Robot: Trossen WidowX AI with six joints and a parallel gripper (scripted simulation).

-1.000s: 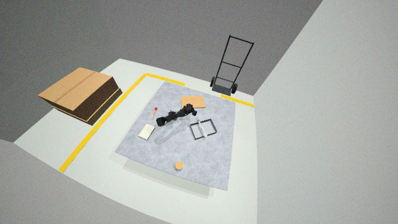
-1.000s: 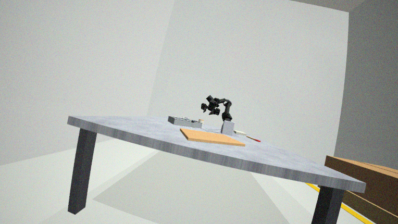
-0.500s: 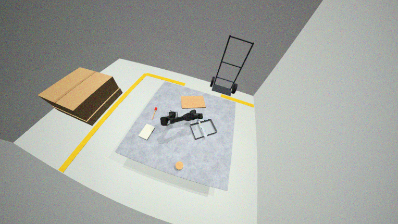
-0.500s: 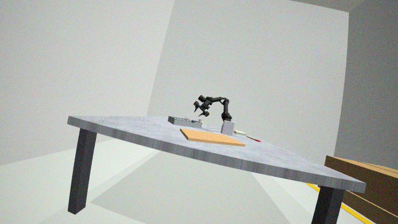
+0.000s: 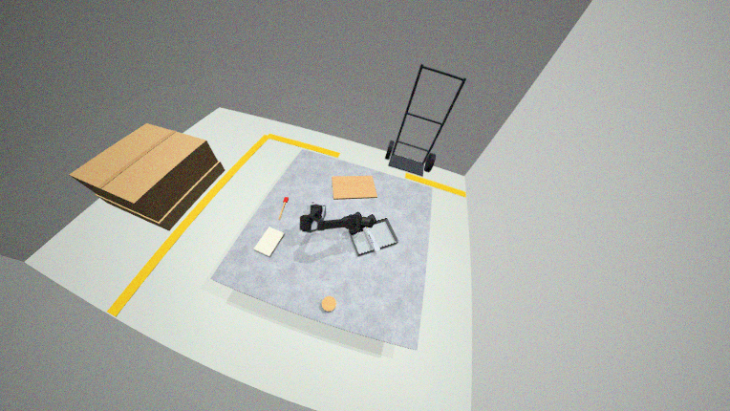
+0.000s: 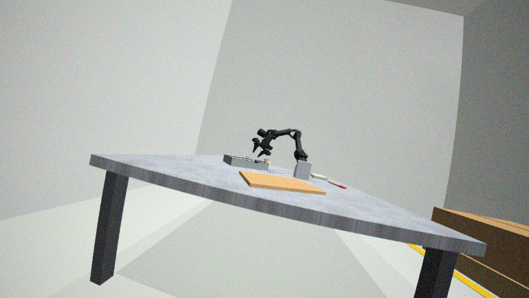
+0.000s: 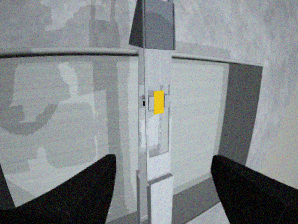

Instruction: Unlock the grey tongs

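Observation:
The grey tongs [image 5: 375, 244] [image 7: 158, 65] lie across the roasting tin [image 5: 395, 235] [image 6: 249, 163] [image 7: 245, 100]. In the wrist view they run up and down the picture, with a yellow mark near the middle and a darker grey block at the top. My gripper [image 6: 255, 154] [image 7: 165, 163] is open and empty, above the tin and tilted downward. In the wrist view its fingers stand on either side of the tongs, clear of them. The wooden board [image 5: 354, 187] [image 6: 281, 183] lies flat on the table, apart from the tin, with nothing on it.
A cream block [image 5: 268, 241] [image 6: 318, 176] and a red-tipped stick [image 5: 286, 199] [image 6: 344, 187] lie near the arm's base. A round wooden piece [image 5: 328, 304] [image 6: 267, 161] stands near a table edge. A large cardboard box [image 5: 148, 158] and a hand truck [image 5: 406, 165] are off the table.

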